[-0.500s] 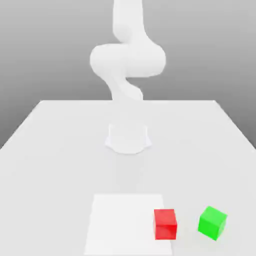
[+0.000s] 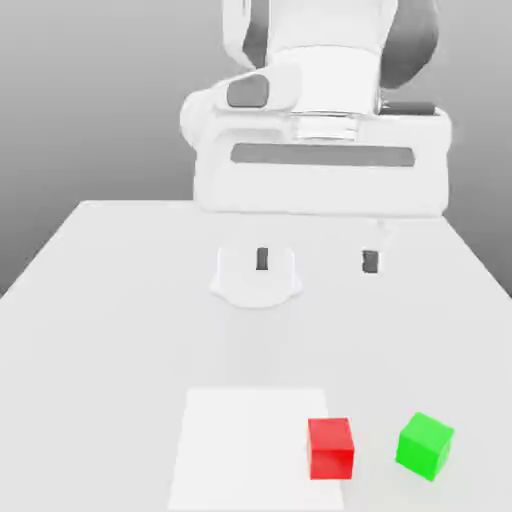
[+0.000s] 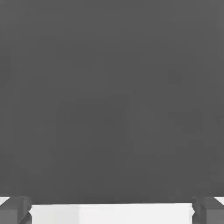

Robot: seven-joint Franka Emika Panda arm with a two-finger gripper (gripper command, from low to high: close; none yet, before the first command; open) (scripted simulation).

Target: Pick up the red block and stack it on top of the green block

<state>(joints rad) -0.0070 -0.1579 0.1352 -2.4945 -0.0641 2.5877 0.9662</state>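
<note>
The red block (image 2: 331, 448) rests on the table near the front, on the right edge of a white square patch (image 2: 250, 445). The green block (image 2: 425, 445) sits just to its right in the exterior view, a small gap between them, turned slightly. My gripper (image 2: 316, 261) hangs high above the table's middle, well behind and above both blocks. It is open, the two dark fingertips (image 2: 263, 259) far apart with nothing between them. In the hand view the fingertips (image 3: 15, 210) frame a strip of the white table.
The white table (image 2: 100, 330) stretches wide around the blocks. The arm's round base (image 2: 256, 277) stands at the table's centre behind them. The large white hand body (image 2: 320, 170) looms in front of the exterior view.
The hand has swung into the exterior view, large and near, where before only the upright arm showed. Both blocks lie where they were.
</note>
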